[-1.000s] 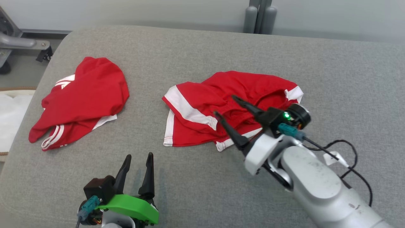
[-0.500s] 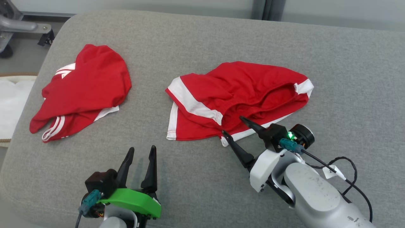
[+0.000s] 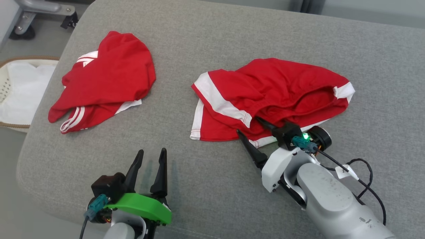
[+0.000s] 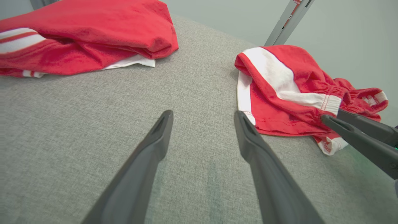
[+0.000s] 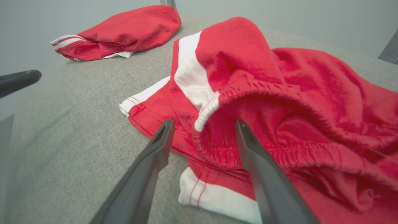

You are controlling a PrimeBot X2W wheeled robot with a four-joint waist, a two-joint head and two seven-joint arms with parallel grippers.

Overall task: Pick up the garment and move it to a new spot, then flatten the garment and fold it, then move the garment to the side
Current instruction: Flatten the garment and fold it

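The garment (image 3: pixel 275 89), red shorts with white side stripes and an elastic waistband, lies crumpled on the grey padded surface (image 3: pixel 212 33) right of centre. My right gripper (image 3: pixel 248 125) is open at the garment's near edge. In the right wrist view its fingers (image 5: pixel 204 123) straddle the waistband fold of the garment (image 5: pixel 279 93), low over the cloth and holding nothing. My left gripper (image 3: pixel 152 151) stands open and empty over bare surface at the lower left. The left wrist view shows its gap (image 4: pixel 203 113) with the garment (image 4: pixel 279 102) off to the right.
A second red garment (image 3: pixel 106 76) with white stripes lies bunched at the left of the surface. Off the left edge stands a white basket (image 3: pixel 20 61) holding white cloth. A wheeled metal stand (image 3: pixel 33 10) is on the floor beyond it. A black cable (image 3: pixel 365 179) trails by my right wrist.
The camera has tilted and the whole picture has shifted. My right gripper has lowered to the garment's near edge. The left gripper has stayed put.
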